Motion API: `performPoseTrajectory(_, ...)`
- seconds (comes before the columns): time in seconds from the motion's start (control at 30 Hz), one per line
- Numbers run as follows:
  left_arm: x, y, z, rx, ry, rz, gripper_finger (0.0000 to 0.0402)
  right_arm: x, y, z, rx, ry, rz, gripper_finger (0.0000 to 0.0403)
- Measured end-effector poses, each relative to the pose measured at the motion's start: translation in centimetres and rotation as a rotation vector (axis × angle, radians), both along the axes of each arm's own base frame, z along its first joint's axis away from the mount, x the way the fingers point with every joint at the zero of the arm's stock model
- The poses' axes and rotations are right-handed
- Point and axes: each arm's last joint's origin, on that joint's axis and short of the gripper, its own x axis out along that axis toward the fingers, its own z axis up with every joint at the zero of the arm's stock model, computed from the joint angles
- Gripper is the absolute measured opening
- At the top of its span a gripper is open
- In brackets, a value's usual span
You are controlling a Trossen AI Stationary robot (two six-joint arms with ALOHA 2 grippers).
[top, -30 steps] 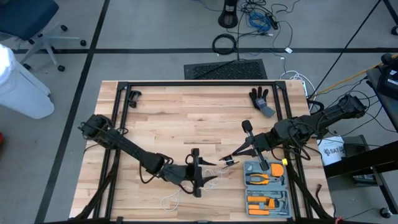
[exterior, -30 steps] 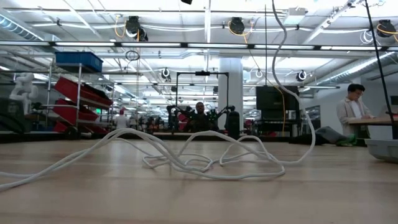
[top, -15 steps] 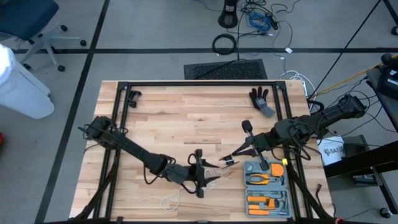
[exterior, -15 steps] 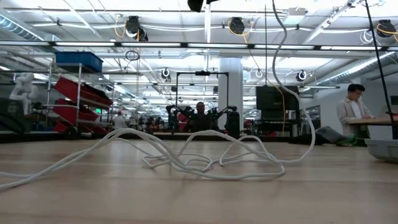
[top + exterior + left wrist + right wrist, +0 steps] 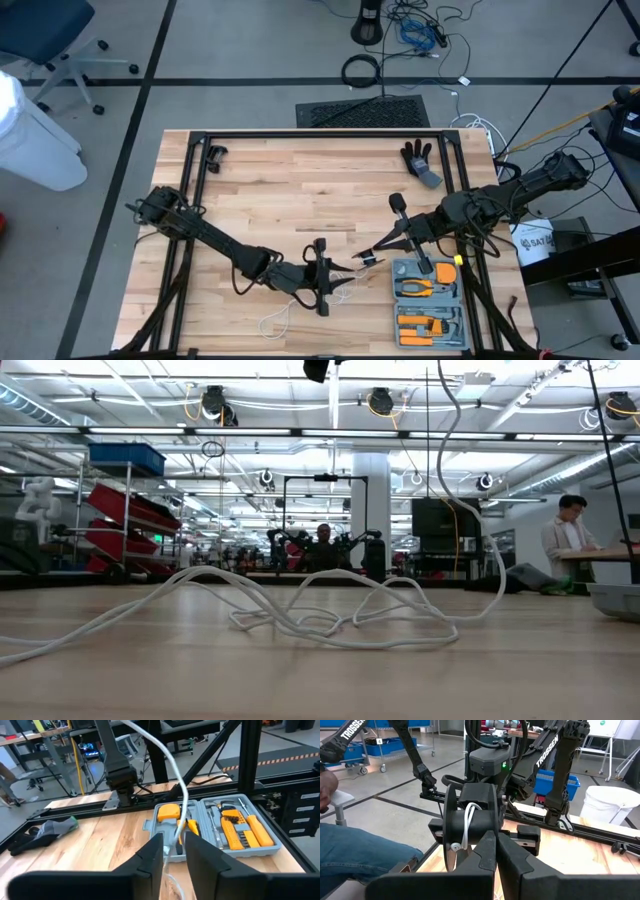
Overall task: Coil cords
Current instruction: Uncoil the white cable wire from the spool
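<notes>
Robotics lab, open industrial hall: wooden desk [image 5: 290, 190] in black frame; ceiling lights and ducting; shelving with red and blue bins [image 5: 125, 495] far left; far robot arms [image 5: 345, 550]; person at bench [image 5: 567, 535] far right.

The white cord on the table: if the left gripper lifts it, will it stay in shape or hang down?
The white cord lies in loose tangled loops, so it probably droops. Thin between the left gripper fingers, it may slip.

We are seeing the left gripper [image 5: 335, 279] lying over the white cord [image 5: 283, 317], the right gripper [image 5: 372, 255] pointing toward it beside the toolbox [image 5: 428, 305].
</notes>
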Motion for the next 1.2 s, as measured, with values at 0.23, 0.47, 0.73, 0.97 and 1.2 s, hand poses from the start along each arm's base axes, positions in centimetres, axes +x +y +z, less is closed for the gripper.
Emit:
performPoseTrajectory(0.23,0.1,0.2,0.0,0.005,0.001,0.027,0.0009,0.0,-0.1,0.0,-0.003,-0.001,-0.027,0.0000)
performPoseTrajectory(0.47,-0.8,0.2,0.9,0.040,0.031,0.072,0.0004,0.0,-0.1,0.0,0.001,0.001,-0.033,0.0000)
performPoseTrajectory(0.73,-6.9,1.0,7.2,-0.006,0.083,0.226,0.0002,0.2,-0.2,-0.4,-0.016,0.025,-0.102,0.0000)
performPoseTrajectory(0.97,-11.6,0.0,11.6,-0.060,-0.026,0.233,0.0002,1.3,-0.4,-1.3,-0.066,0.059,-0.288,0.0000)
performPoseTrajectory(1.2,-12.2,-0.3,13.0,-0.057,-0.110,0.243,0.0001,3.0,-0.1,-2.7,-0.103,0.087,-0.419,0.0000)
